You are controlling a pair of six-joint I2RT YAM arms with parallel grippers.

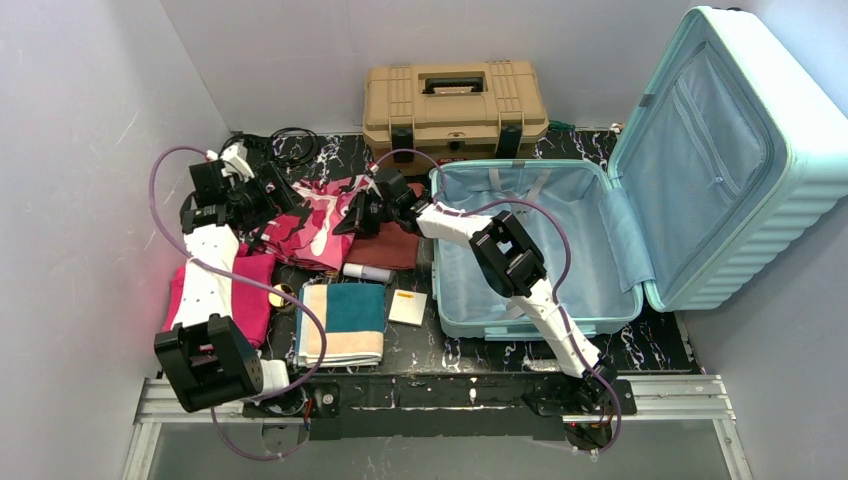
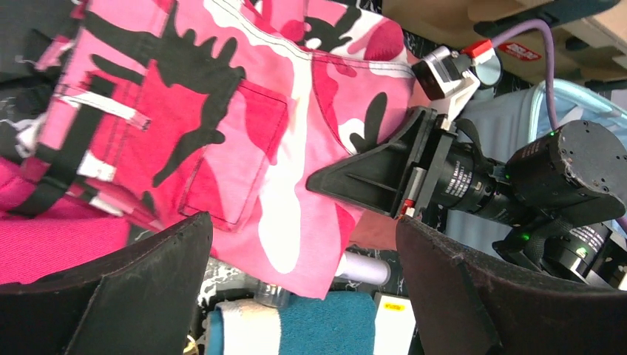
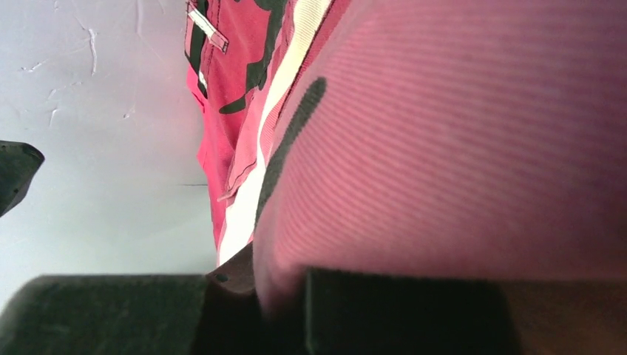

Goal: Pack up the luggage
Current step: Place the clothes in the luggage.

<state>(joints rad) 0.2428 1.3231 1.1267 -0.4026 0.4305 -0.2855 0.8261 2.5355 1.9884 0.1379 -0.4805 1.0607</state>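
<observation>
While the right end effector (image 1: pixel 355 218) is clamped together on a fold of the pink camouflage garment (image 1: pixel 318 215), the luggage (image 1: pixel 535 326) lies open on the table (image 1: pixel 420 352) just beside it at 3 o'clock. Its shell lies flat and its lid stands propped toward 2 o'clock, and the right arm crosses over the shell's left part. The left end effector (image 2: pixel 302 229) hovers over the garment at 9 o'clock of the right one, fingers wide apart and holding nothing. Nearest the arm bases lies a folded teal-and-cream towel (image 1: pixel 342 322), with a small white packet (image 1: pixel 408 306) at its 3 o'clock, between towel and luggage wall, and a magenta cloth (image 1: pixel 245 295) at its 9 o'clock under the left arm. Just past the towel lies a white tube (image 1: pixel 367 272), then a maroon cloth (image 1: pixel 392 248) partly beneath the garment. Farthest, at 12 o'clock, a tan toolbox (image 1: pixel 455 105) sits closed. Inside the luggage, light blue lining and grey straps (image 1: pixel 505 185) show.
</observation>
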